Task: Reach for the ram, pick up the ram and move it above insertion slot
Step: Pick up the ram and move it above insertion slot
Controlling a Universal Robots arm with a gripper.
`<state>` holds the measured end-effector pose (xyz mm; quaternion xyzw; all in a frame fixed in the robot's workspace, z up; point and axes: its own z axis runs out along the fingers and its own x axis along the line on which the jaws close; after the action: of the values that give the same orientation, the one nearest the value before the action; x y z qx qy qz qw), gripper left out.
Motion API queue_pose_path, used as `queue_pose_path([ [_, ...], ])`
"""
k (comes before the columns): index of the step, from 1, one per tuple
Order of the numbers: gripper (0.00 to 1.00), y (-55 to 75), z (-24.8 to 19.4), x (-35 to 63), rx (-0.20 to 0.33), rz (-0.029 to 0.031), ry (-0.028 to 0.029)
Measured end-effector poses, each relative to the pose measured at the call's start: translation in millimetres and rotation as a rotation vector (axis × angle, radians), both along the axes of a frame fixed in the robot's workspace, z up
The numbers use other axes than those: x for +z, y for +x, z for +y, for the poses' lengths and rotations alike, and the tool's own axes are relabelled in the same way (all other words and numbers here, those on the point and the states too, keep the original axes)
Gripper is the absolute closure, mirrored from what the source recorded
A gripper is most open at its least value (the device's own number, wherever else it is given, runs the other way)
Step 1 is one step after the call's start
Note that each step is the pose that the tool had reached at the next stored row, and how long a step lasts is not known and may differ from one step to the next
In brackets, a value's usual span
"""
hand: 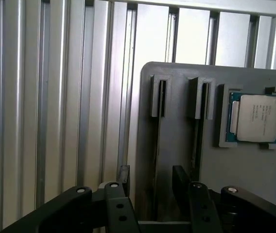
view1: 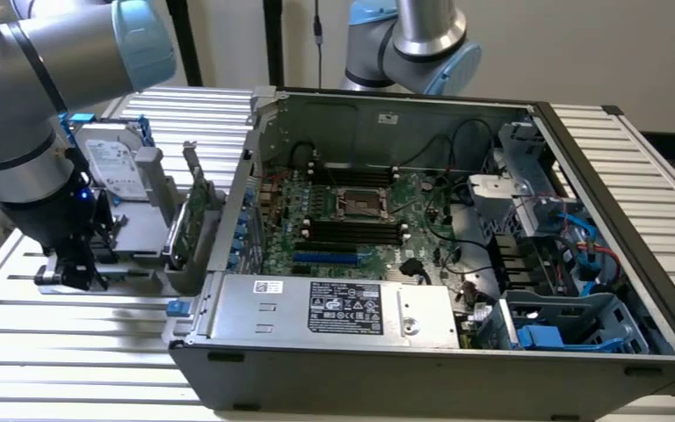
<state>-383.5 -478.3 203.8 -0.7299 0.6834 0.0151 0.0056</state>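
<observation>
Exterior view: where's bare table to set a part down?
Bare slats of the table lie in front of the gray holder, and beside the computer case on the exterior view's right. Crowded: inside the case.

The arm (view1: 21, 149) reaches straight down, its tool (hand: 151, 184) partly open.

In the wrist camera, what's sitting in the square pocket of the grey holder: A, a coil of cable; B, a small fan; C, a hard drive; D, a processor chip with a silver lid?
D: a processor chip with a silver lid and a blue-green border lies flat in the square pocket of the grey holder.
</observation>
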Motion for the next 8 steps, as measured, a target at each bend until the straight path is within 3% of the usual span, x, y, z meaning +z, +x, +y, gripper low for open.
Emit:
queue_pose_path([
  [8,0.54,0.9,0.0,-1.2,0.004,-0.0001,0.0001],
])
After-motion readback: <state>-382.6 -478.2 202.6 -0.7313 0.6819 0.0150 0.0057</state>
